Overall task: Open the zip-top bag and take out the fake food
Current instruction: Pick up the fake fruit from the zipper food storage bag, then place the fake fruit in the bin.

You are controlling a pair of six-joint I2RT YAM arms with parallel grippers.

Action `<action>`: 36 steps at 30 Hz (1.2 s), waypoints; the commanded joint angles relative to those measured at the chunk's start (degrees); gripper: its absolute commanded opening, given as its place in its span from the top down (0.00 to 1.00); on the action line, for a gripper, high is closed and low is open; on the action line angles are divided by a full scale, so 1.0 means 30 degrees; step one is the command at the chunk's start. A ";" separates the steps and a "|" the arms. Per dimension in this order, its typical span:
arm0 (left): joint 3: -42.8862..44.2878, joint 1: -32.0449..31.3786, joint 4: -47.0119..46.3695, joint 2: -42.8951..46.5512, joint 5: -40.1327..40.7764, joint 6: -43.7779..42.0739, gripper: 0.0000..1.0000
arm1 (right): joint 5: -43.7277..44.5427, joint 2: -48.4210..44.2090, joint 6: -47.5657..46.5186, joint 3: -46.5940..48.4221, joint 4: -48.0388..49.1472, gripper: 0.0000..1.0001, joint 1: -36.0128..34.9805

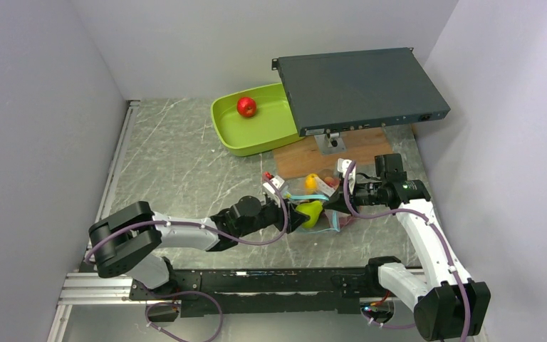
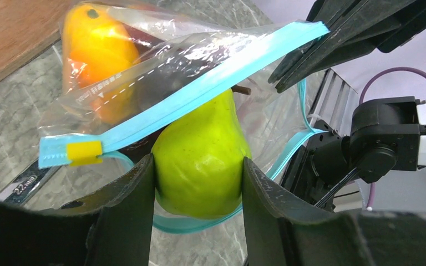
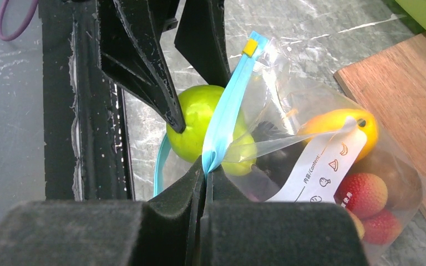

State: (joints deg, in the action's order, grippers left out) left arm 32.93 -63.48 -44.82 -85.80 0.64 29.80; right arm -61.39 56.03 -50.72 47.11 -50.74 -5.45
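The zip-top bag (image 1: 325, 194) lies clear and open-mouthed at mid-table. My right gripper (image 3: 206, 169) is shut on its blue zip strip (image 3: 227, 105) and holds the top lip up. At the mouth, my left gripper (image 2: 198, 162) is shut on a green pear (image 2: 199, 158), both fingers pressed against its sides. The pear (image 1: 312, 212) sits half out of the opening, over the lower blue lip. Inside the bag remain an orange-yellow mango (image 3: 335, 122), a dark eggplant (image 3: 272, 158) and red bumpy fruit (image 3: 363, 194). A red apple (image 1: 246, 107) lies in the tray.
The lime-green tray (image 1: 253, 142) stands at the back. A dark flat box (image 1: 360, 89) on a stand overhangs a wooden board (image 1: 306, 160) behind the bag. A wrench (image 2: 22, 183) lies partly under the bag. Grey walls close in both sides.
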 commanded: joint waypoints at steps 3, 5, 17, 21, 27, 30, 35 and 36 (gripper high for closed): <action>-0.0549 0.0373 -0.0636 0.1505 -0.1127 -0.1255 1.00 | -0.0072 -0.0126 -0.0041 -0.0002 0.0478 1.00 -0.0033; -0.0730 0.0439 -0.0276 0.2099 -0.1304 -0.1888 1.00 | -0.0062 -0.0140 -0.0028 -0.0001 0.0472 1.00 -0.0047; -0.2499 0.1297 0.1209 0.6140 -0.3450 -0.4942 1.00 | -0.0099 -0.0099 -0.0253 0.0028 0.0309 1.00 -0.0033; -0.3016 0.2502 0.1888 0.7602 -0.3777 -0.4798 1.00 | -0.0103 -0.0097 -0.0293 0.0032 0.0273 1.00 -0.0046; -0.2849 0.4807 0.3901 0.9136 -0.3331 -0.4776 1.00 | -0.0097 -0.0039 -0.0320 0.0030 0.0269 1.00 -0.0048; -0.2903 0.5764 0.4209 0.9868 -0.2371 -0.4703 1.00 | -0.0091 -0.0028 -0.0320 0.0021 0.0254 1.00 -0.0063; -0.2449 0.7223 0.4921 1.0398 -0.0350 -0.4350 1.00 | -0.0078 0.0029 -0.0350 0.0028 0.0273 1.00 -0.0056; -0.2205 0.7565 0.5169 1.0303 -0.0283 -0.4179 1.00 | -0.0098 0.0049 -0.0364 0.0028 0.0273 1.00 -0.0050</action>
State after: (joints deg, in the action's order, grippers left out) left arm 23.70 -43.59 -31.09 -55.66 -4.89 16.21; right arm -61.12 56.03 -50.78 47.11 -50.70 -5.45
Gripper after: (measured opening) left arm 0.527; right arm 0.009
